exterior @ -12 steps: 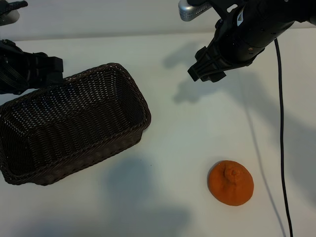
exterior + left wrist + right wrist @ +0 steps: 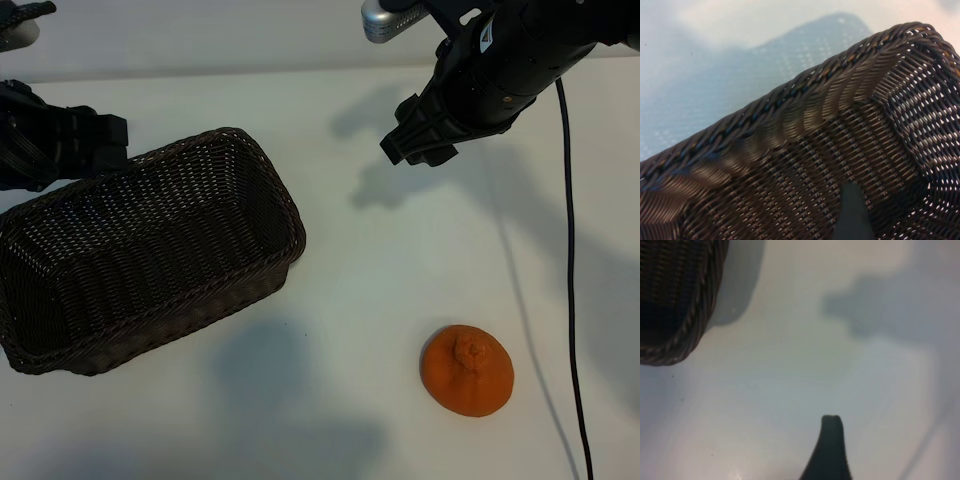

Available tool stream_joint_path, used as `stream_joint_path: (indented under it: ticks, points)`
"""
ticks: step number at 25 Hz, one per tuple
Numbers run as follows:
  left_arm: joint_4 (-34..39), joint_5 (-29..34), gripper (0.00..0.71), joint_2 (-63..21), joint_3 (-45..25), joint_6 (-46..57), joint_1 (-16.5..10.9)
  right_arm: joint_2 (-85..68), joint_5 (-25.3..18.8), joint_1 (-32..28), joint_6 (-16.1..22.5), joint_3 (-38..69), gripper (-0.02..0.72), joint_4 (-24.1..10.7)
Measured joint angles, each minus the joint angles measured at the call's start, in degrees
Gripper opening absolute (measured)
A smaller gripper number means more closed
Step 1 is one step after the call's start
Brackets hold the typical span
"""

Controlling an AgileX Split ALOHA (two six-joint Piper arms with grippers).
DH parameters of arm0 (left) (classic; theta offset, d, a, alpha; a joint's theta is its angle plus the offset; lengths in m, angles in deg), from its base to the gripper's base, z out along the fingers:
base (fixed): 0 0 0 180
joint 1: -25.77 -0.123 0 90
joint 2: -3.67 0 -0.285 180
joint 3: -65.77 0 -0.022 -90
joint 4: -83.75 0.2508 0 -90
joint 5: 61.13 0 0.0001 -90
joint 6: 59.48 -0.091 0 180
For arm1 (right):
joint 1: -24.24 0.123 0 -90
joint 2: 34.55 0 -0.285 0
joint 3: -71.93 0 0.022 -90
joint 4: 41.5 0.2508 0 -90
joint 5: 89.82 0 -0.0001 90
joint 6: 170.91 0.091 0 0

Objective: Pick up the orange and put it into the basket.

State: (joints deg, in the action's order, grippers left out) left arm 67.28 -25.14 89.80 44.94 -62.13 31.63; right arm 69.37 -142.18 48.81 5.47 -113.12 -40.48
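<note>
The orange [image 2: 467, 371] lies on the white table near the front right, bump upward, with nothing touching it. The basket [image 2: 150, 250] stands at the left, empty. My right gripper [image 2: 412, 147] hangs open above the table at the back right, well behind the orange. In the right wrist view one dark finger [image 2: 830, 450] shows over bare table, with a corner of the basket [image 2: 687, 332] to one side. My left gripper [image 2: 100, 140] sits open at the basket's far left rim. In the left wrist view one finger [image 2: 852, 215] shows over the basket's weave [image 2: 790, 100].
A black cable [image 2: 571, 250] runs from the right arm down the table's right side, passing just right of the orange. White table [image 2: 340, 300] lies between basket and orange. A silver part [image 2: 385, 20] sits at the back.
</note>
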Motion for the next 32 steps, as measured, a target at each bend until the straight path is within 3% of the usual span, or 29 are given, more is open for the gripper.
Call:
stream_joint_path:
  ticks: [19, 24, 27, 32]
  points:
    - [0.0, -0.6, 0.540, 0.0, 0.0, 0.0, 0.0, 0.0, 0.0, 0.0, 0.0, 0.0, 0.595, 0.0]
    - [0.7, 3.4, 0.540, -1.1, 0.0, 1.3, 0.0, 0.0, 0.0, 0.0, 0.0, 0.0, 0.595, 0.0]
    - [5.4, 5.8, 0.540, -4.0, 0.0, 6.3, 0.0, 0.0, 0.0, 0.0, 0.0, 0.0, 0.595, 0.0]
    - [21.9, 13.2, 0.540, -10.4, -0.1, 22.2, 0.0, 0.0, 0.0, 0.0, 0.0, 0.0, 0.595, 0.0]
